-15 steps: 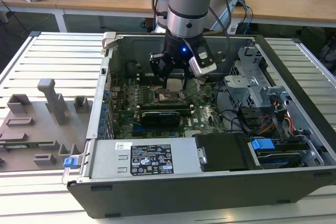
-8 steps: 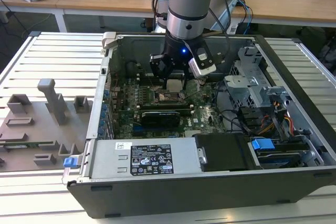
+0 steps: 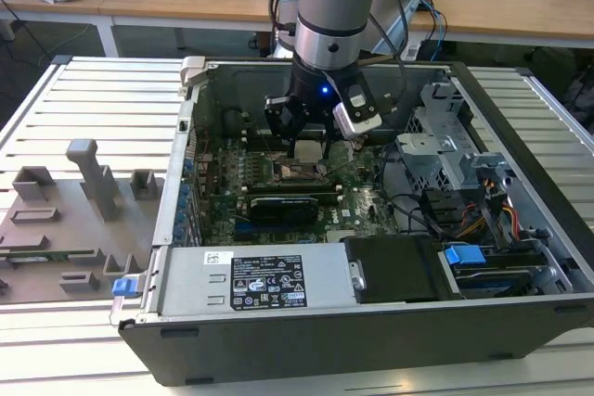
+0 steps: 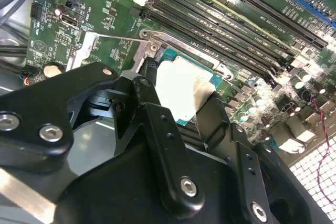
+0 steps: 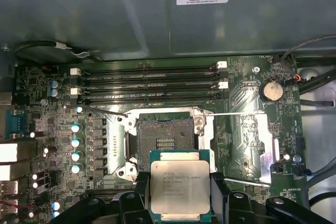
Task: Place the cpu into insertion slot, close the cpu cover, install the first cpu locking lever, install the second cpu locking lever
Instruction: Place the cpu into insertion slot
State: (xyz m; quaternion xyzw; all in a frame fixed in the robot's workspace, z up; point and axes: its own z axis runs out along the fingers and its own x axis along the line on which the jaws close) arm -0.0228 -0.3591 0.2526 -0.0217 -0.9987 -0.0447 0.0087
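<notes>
Dull silver metal first: the cpu (image 5: 176,192) is pinched by two opposite edges between the black fingers (image 5: 137,195) of the gripper (image 5: 178,182), which is closed just to the chip's width. The arm (image 3: 334,6) comes straight down into the open computer case (image 3: 325,340), wrist vertical. The chip hangs flat over the green board, just beside the insertion slot (image 5: 165,137), not in it; I can't tell how high. The slot's pin field lies uncovered, and the cpu cover (image 5: 262,148) is folded back flat beside it. Long black memory slots (image 5: 149,82) run along the slot's far side. A labelled power supply (image 3: 260,280) sits near the case's front wall, with cables (image 3: 464,220) bunched at the exterior view's right.
</notes>
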